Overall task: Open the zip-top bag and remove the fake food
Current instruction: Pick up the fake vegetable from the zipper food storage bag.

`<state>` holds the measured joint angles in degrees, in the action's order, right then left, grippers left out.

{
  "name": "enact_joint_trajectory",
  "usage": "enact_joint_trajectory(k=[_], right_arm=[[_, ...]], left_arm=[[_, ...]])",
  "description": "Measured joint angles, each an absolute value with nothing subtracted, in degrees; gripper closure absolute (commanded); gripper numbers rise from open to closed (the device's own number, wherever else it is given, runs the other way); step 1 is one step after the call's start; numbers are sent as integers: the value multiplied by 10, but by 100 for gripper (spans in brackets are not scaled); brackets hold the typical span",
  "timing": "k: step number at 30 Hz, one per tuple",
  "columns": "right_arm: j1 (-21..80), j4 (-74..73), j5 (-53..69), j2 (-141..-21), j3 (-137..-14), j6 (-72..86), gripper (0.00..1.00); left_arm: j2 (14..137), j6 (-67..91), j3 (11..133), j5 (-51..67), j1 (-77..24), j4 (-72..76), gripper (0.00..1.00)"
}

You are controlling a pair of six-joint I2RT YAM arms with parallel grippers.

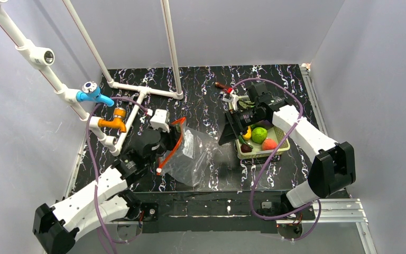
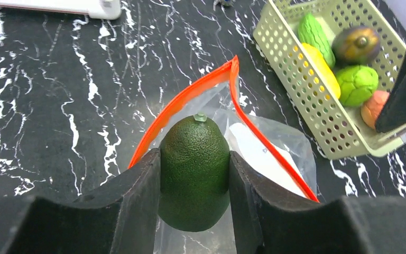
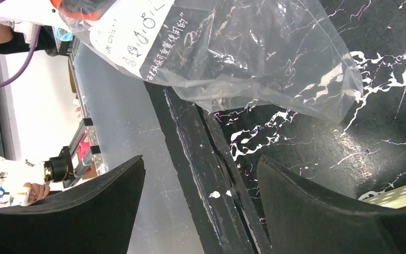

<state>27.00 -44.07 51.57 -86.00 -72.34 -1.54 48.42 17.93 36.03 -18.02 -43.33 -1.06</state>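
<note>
On the black white-veined table [image 1: 206, 95], left hand [image 2: 194, 196] grips an avocado [image 2: 194, 174]; right hand [image 3: 201, 206] gapes empty.

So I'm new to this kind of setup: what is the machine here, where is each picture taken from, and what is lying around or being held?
Two robot arms are bolted at the near edge of a black marbled table. One picture looks down from above; the other two come from cameras on the wrists. The left gripper is shut on a dark green avocado, just above the open clear zip-top bag with its orange zipper strip. The right gripper is open and holds nothing. A yellow-green basket already holds several plastic fruits and vegetables.
</note>
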Motion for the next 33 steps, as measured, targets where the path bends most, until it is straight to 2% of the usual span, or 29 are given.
enact_joint_trajectory(k=[5, 16, 21, 26, 33], right_arm=[[267, -441, 517, -860, -723, -15, 16], [236, -440, 519, -854, -723, -12, 16], [233, -440, 529, -841, -723, -11, 16], [232, -440, 531, -837, -723, -10, 16], [232, -440, 531, -837, -723, -8, 16]], left_arm=[[443, 192, 316, -246, -434, 17, 100], [405, 251, 323, -325, -434, 38, 100], [468, 220, 370, -307, -434, 35, 100], [582, 128, 439, -298, -434, 5, 100], [655, 55, 504, -267, -434, 14, 100]])
